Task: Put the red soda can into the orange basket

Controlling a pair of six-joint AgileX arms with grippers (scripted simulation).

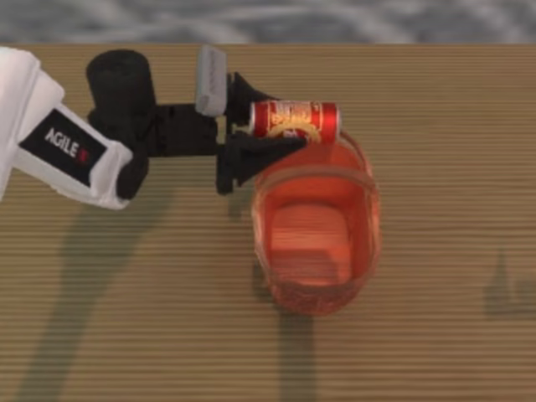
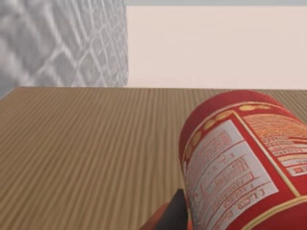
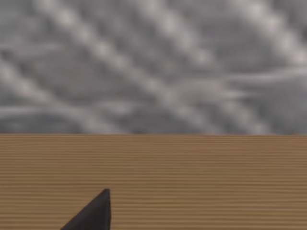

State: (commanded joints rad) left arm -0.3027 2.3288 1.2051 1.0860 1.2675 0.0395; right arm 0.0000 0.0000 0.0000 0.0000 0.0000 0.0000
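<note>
Red soda can (image 1: 295, 120) is lying sideways, clamped in the left gripper (image 1: 251, 126), hanging right over the far rim of the orange basket (image 1: 368, 209). So pickup's done, drop isn't: it probably needs to shift inward, then let go. Right arm's parked out of the top view, can't tell its fingers.

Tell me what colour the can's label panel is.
White with red print, gold-bordered, on the red can; the left wrist view shows it best.

The top view looked straight down on the table (image 1: 419, 352). The left wrist view sat close behind the red soda can (image 2: 244, 167), facing across the tabletop; the right wrist view looked low across it toward a grey backdrop (image 3: 153, 62).
</note>
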